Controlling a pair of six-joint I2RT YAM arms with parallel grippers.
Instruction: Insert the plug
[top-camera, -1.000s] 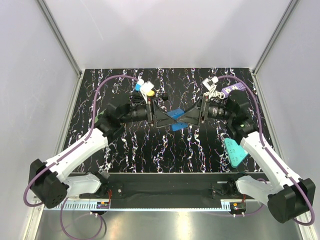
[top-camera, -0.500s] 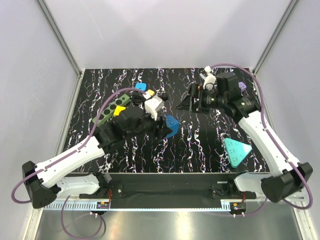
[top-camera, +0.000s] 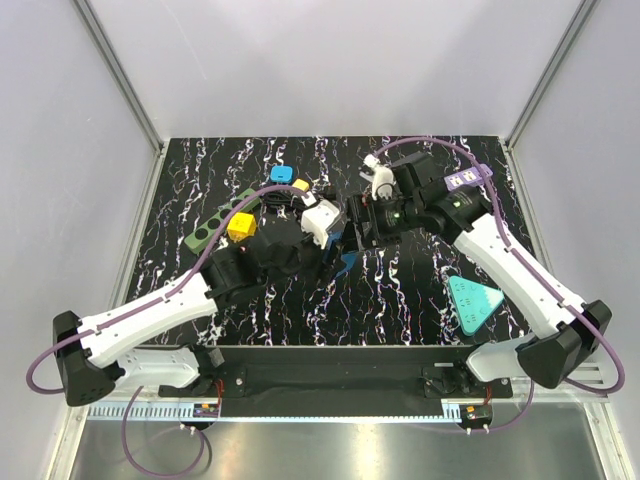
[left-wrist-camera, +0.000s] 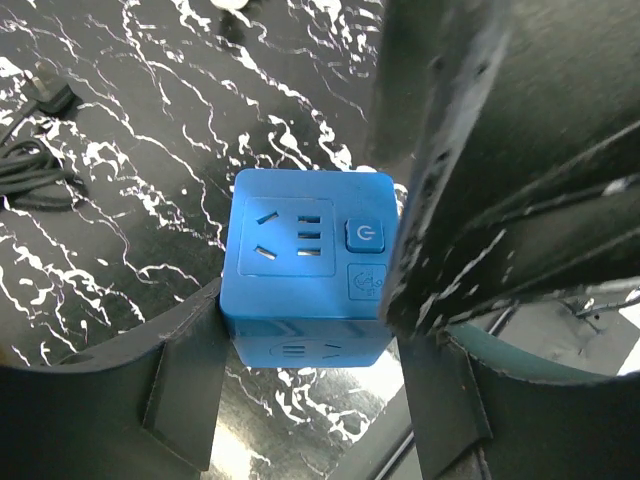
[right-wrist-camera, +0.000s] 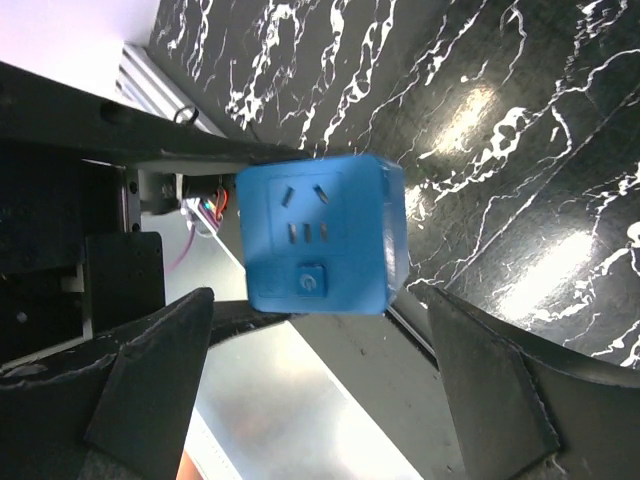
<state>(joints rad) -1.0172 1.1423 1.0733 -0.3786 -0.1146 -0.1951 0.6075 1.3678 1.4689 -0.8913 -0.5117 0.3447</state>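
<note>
1. Plug (left-wrist-camera: 55, 95): black, with its cable coiled beside it. It lies loose on the table (top-camera: 400, 300), at about ten o'clock from the cube in the left wrist view. Nothing holds it.
2. The blue socket cube (left-wrist-camera: 305, 265) sits near the middle of the table, clamped on two sides between the fingers of the left gripper (left-wrist-camera: 310, 340). It appears to be raised off the surface. Its pin-hole face and power button are uncovered, and no pins are in the holes.
3. The right gripper (right-wrist-camera: 320, 300) has its jaws wide apart and carries nothing. In the overhead view it faces the cube from about one o'clock, and its fingers frame the cube without seeming to touch it.
4. By my reading the task is at an early stage. The socket is secured, but the plug is not yet picked up, lined up with the holes or pushed home.
5. Other things on the table:
   - a green power strip (top-camera: 215, 225) at ten o'clock, with a yellow cube (top-camera: 240, 225) just beside it
   - a teal triangular socket (top-camera: 472, 300) at four o'clock
   - a purple block (top-camera: 465, 180) at two o'clock
6. Likely obstacles are the two grippers crowding each other at the cube and the coiled cable dragging when the plug is lifted.
</note>
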